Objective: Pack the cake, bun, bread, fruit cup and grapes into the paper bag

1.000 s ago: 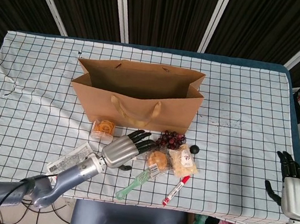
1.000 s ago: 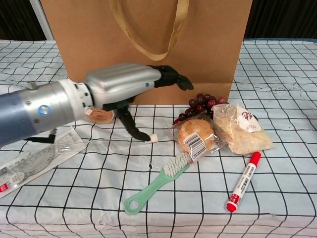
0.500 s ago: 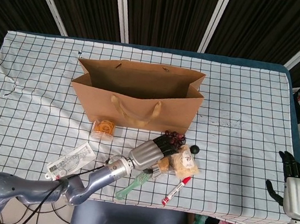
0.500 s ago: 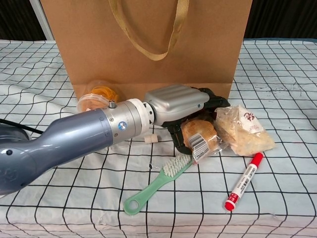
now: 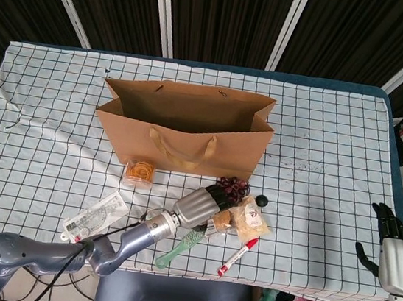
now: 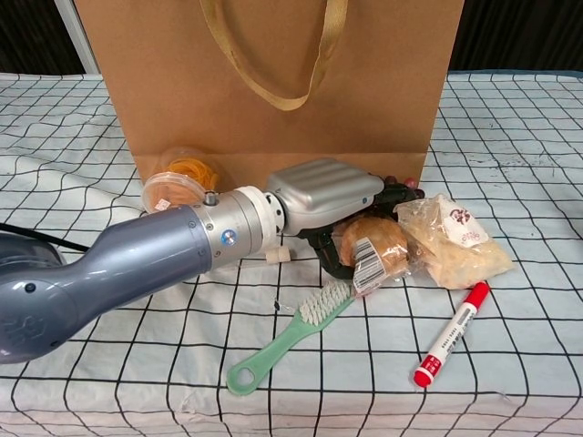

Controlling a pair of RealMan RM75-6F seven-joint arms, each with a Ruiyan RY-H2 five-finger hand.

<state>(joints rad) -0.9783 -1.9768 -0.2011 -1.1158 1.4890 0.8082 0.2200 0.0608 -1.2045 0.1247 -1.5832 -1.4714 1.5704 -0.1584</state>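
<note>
The brown paper bag [image 5: 185, 130] [image 6: 273, 73] stands open at mid-table. In front of it my left hand [image 5: 198, 206] [image 6: 323, 196] grips the round wrapped bun [image 5: 220, 220] [image 6: 373, 250], fingers curled over its top and thumb beneath. A pale wrapped pastry packet [image 5: 250, 218] [image 6: 451, 241] lies against the bun's right side. The dark grapes [image 5: 232, 186] [image 6: 401, 185] sit just behind the hand, mostly hidden in the chest view. The fruit cup [image 5: 139, 173] [image 6: 178, 182] stands at the bag's left foot. My right hand [image 5: 396, 254] hangs off the table's right edge, fingers apart and holding nothing.
A green brush [image 5: 177, 247] [image 6: 287, 337] and a red marker [image 5: 236, 253] [image 6: 446, 332] lie near the front edge. A clear packet [image 5: 95, 214] lies front left. A small black ball [image 5: 261, 201] sits right of the grapes.
My left hand moved right from beside the fruit cup, closed around the bun and has tilted it up slightly. The pastry packet shifted a little right. The right hand stayed put.
</note>
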